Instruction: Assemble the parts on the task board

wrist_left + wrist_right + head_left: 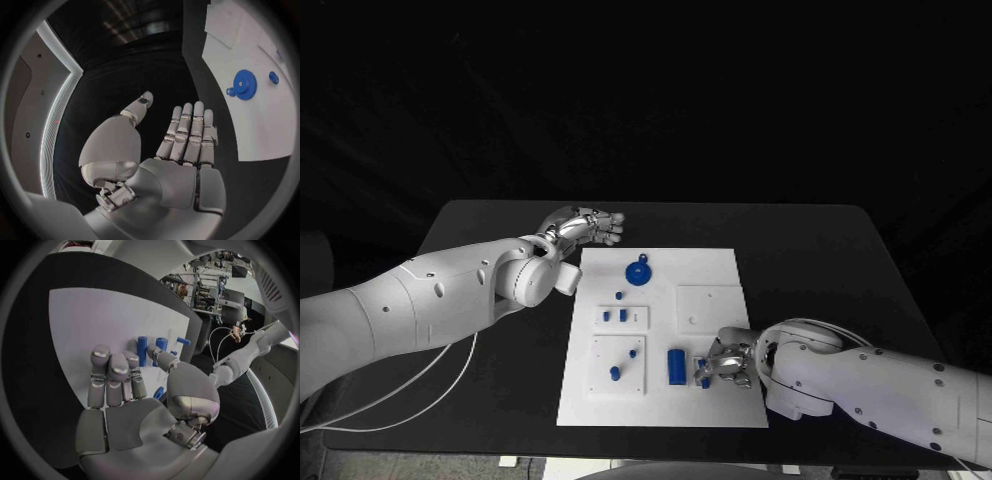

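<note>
I see my left hand [583, 226] hovering over bare black table [473, 225] beyond the task board [711, 275], fingers straight and empty. My right hand [728, 363] sits at the board's near edge beside a blue cylinder [676, 366]; whether it pinches anything I cannot tell. A blue gear [639, 273] lies near the board's far edge.

The head view is dim overall: the room behind is black and the bench [488, 230] dark, so the white board [711, 270] stands out as the brightest surface. Light falls from above, with soft, faint shadows beside the parts on the board. Both arms look pale and slightly washed. The wrist views are fisheye circles in dark frames; straight edges bow, most strongly near the rim. A bright strip glares beside the left hand [169, 150]. The right hand [134, 395] shows soft highlights, and the far room looks bright and blurred.
</note>
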### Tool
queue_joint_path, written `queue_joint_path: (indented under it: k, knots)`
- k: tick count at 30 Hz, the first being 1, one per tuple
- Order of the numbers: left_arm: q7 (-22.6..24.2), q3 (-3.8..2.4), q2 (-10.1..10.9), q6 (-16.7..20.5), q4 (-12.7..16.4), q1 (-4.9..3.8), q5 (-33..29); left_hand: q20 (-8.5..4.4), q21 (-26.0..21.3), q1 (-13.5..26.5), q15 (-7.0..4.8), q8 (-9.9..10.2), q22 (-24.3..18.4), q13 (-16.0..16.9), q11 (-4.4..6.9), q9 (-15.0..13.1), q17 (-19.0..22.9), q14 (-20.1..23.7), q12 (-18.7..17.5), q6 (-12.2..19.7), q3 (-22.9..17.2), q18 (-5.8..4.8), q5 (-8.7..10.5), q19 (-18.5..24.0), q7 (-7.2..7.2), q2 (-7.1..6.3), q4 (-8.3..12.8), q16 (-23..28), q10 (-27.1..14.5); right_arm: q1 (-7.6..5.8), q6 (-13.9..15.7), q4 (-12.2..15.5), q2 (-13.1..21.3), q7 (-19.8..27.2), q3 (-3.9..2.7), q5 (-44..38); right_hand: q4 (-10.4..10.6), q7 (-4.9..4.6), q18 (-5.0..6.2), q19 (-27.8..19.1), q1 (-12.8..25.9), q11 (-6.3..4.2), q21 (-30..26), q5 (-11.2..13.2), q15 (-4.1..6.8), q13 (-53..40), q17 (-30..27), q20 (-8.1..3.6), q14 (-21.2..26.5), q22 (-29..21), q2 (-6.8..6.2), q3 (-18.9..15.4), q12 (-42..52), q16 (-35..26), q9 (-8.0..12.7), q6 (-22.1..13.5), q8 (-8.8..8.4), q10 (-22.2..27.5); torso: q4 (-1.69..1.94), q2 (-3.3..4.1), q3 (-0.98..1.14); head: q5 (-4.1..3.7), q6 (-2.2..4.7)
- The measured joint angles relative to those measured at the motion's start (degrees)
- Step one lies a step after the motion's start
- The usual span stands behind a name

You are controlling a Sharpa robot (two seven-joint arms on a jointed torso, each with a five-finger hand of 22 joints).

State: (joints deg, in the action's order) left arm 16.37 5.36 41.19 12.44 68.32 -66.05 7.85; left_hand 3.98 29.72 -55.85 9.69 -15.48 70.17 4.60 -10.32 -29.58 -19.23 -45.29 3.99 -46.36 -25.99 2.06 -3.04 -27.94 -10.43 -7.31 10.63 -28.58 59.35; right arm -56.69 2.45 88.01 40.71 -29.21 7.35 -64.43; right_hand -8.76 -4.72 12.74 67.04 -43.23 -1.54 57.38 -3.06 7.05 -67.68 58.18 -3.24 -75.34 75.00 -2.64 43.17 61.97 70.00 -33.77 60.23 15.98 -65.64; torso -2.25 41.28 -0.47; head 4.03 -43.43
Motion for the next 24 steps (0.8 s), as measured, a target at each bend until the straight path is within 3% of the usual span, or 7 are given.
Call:
queue_joint_path:
  k: [6, 17, 24]
  knots:
    - [0.0, 0.00, 0.0, 0.0, 0.0, 0.00, 0.0, 0.00, 0.0, 0.0, 0.00, 0.0, 0.1, 0.0, 0.00, 0.0, -0.1, 0.0, 0.0, 0.0, 0.0, 0.00, 0.00, 0.0, 0.00, 0.00, 0.0, 0.0, 0.0, 0.08, 0.2, 0.1, -0.2, 0.0, 0.02, -0.1, 0.2, 0.01, 0.00, 0.0, 0.6, 0.00, 0.0, 0.0, 0.00, 0.0, 0.0, 0.00, 0.0, 0.0, -0.07, -0.2, 0.0, 0.0, 0.1, 0.0, 0.00, 0.0, 0.01, 0.00, -0.01, 0.20, -0.08]
    - [-0.1, 0.00, 0.1, 0.0, 0.0, -0.01, 0.0, 0.01, 0.0, 0.0, 0.00, 0.0, 0.0, 0.0, 0.00, 0.0, 0.0, 0.0, 0.0, 0.0, 0.2, -0.01, 0.00, 0.0, 0.00, 0.00, -0.2, 0.0, 0.0, 0.14, 0.7, 0.0, -0.2, 0.3, 0.06, -0.3, -0.2, 0.02, 0.00, 0.0, 4.1, 0.00, 0.0, 0.0, 0.20, -0.1, 0.0, 0.00, 0.2, 0.0, -3.58, -4.6, -0.1, 0.0, 0.1, 0.0, 0.17, 0.0, 0.01, -0.02, -0.03, 0.39, -0.09]
    - [-0.1, 0.00, 0.1, 0.0, 0.0, 0.00, 0.0, 0.01, 0.0, 0.0, 0.00, 0.0, 0.1, 0.0, 0.00, 0.0, -0.1, 0.0, 0.0, 0.0, 0.2, 0.00, 0.00, 0.0, 0.00, 0.00, -0.2, 0.0, 0.0, 0.17, 1.1, 0.3, 0.0, 0.5, 0.09, -0.6, -0.7, 0.03, 0.00, 0.0, 4.7, 0.00, 0.0, 0.0, 0.20, -0.2, 0.0, 0.00, 0.2, 0.0, -4.21, -6.2, -0.1, 0.0, 0.2, 0.0, 0.14, 0.0, 0.00, -0.02, -0.01, 0.52, -0.09]
